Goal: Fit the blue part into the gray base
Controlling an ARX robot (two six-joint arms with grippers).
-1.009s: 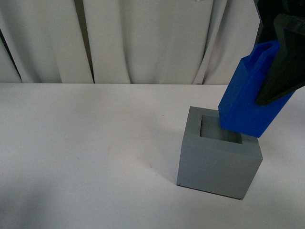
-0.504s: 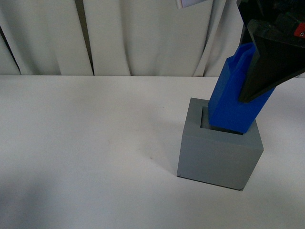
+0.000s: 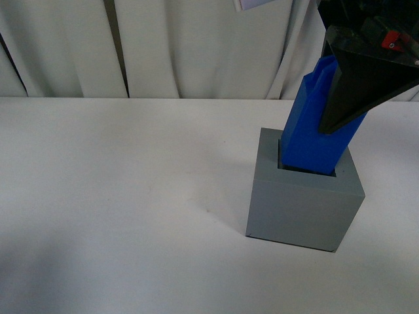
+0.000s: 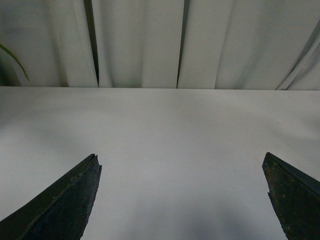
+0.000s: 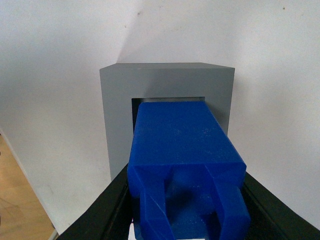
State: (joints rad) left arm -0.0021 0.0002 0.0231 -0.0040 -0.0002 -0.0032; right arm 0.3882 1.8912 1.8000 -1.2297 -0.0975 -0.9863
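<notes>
The gray base (image 3: pixel 301 206) stands on the white table at the right. The blue part (image 3: pixel 313 140) leans slightly to the right, its lower end inside the base's square recess. My right gripper (image 3: pixel 340 98) is shut on the blue part's upper end, coming down from the top right. In the right wrist view the blue part (image 5: pixel 182 145) enters the recess of the gray base (image 5: pixel 165 82), with a thin gap showing at its far and side edges, and the gripper (image 5: pixel 185 200) holds its loop end. My left gripper (image 4: pixel 182 165) is open over bare table, away from both objects.
The white table (image 3: pixel 118 196) stretches left of the base. White curtains (image 3: pixel 196 46) hang behind its far edge. In the right wrist view a wooden floor strip (image 5: pixel 20 200) shows beyond the table edge.
My right gripper has moved left and down with the blue part. The part has gone from hovering tilted over the base's right rim to standing more upright with its lower end in the recess.
</notes>
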